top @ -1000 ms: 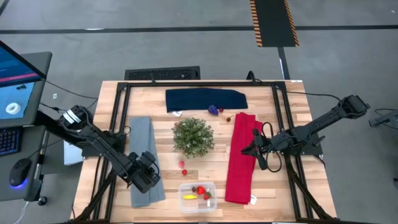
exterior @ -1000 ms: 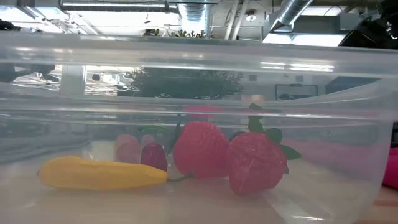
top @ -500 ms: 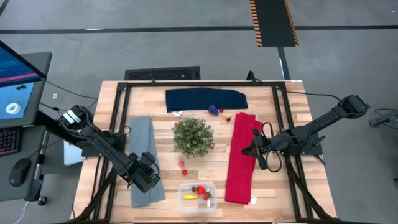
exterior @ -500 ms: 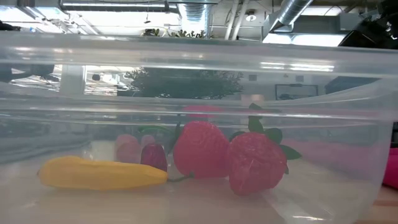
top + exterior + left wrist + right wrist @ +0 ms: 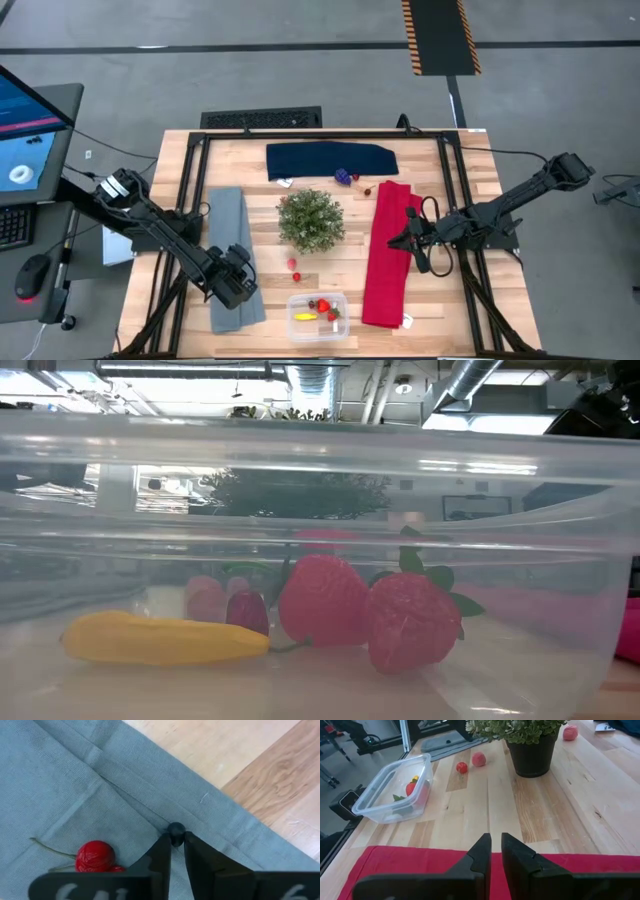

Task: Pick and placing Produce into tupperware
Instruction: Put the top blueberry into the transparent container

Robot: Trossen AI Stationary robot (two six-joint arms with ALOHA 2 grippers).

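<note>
Grey cloth (image 5: 232, 258) lies at lower left of the high view, and the left gripper (image 5: 238, 283) sits over its lower part. Left wrist view: the fingertips (image 5: 165, 841) are pinched nearly together on a small dark berry (image 5: 176, 829) resting on the cloth. Grasp looks closed on it, though whether the berry is lifted off the cloth cannot be told. Red cherries (image 5: 96, 856) with a thin stem lie on the cloth just beside the fingers, untouched.

Tupperware (image 5: 318, 316) stands at bottom centre of the high view, just right of the grey cloth. Low view, through its clear wall (image 5: 320, 470): a yellow piece (image 5: 160, 639) at lower left, two strawberries (image 5: 370, 615) touching side by side at centre, a small dark red piece (image 5: 247, 611) just left of them.

Two red berries (image 5: 294, 268) lie loose on the wood between the tupperware and the potted plant (image 5: 311, 218), mid-frame. Purple grapes (image 5: 343, 176) and a small red piece (image 5: 367, 190) sit above the plant, near the navy cloth (image 5: 330, 160).

Right gripper (image 5: 417, 242) hangs over the red cloth (image 5: 388, 255) at centre right; its wrist view shows the fingers (image 5: 480, 852) drawn close together with nothing between them.
</note>
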